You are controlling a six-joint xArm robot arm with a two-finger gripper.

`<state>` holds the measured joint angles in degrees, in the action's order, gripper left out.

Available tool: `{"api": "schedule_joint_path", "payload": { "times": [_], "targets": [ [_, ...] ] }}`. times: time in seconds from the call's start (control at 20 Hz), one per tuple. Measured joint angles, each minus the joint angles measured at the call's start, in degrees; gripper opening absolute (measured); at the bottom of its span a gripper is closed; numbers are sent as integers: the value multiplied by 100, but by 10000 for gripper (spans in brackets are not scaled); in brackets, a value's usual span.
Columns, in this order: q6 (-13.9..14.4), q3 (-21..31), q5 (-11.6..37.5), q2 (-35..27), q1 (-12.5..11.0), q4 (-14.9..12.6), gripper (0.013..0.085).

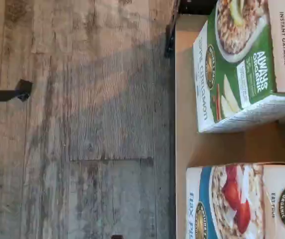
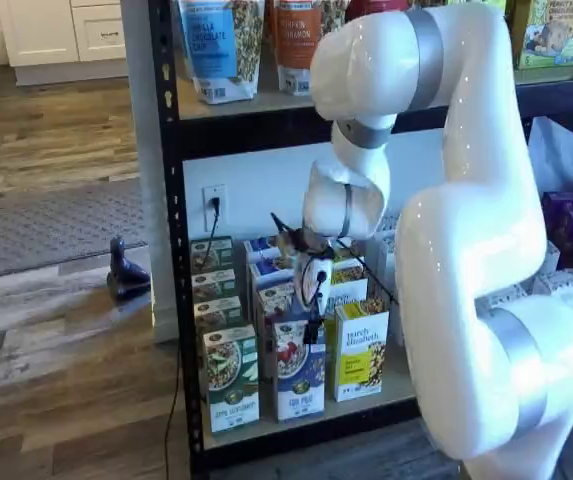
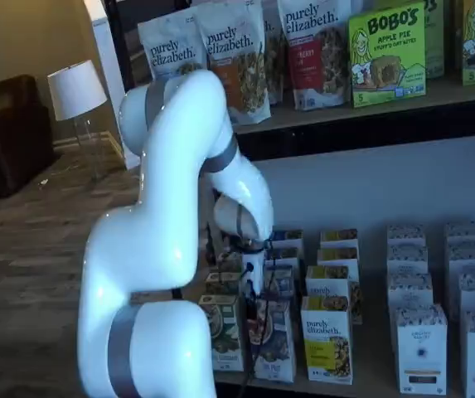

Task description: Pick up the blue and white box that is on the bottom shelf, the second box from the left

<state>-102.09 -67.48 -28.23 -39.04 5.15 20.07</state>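
The blue and white box (image 2: pixel 300 375) stands at the front of the bottom shelf (image 2: pixel 266 424), with a bowl of red berries on its face. In both shelf views my gripper (image 2: pixel 312 332) hangs just in front of and above this box (image 3: pixel 272 340), fingers pointing down and nothing held. Its black fingers (image 3: pixel 249 286) are seen side-on, so no gap shows. The wrist view, turned on its side, shows the box (image 1: pixel 237 204) upright on the pale deck (image 1: pixel 182 139), untouched.
A green-and-white carton (image 2: pixel 231 385) stands beside the blue box, also in the wrist view (image 1: pixel 237 64). A yellow carton (image 2: pixel 361 355) is on its other side. More boxes stand in rows behind. Granola bags (image 3: pixel 229 50) fill the higher deck. Wood floor (image 1: pixel 82 124) lies before the rack.
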Motion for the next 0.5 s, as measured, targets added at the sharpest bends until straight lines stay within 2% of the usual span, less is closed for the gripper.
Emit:
{"api": "schedule_joint_path", "payload": {
  "times": [0.15,0.5],
  "targets": [
    [282,62,166,13,40,-289,850],
    [387,118,441,-33,105,-356,850]
  ]
}}
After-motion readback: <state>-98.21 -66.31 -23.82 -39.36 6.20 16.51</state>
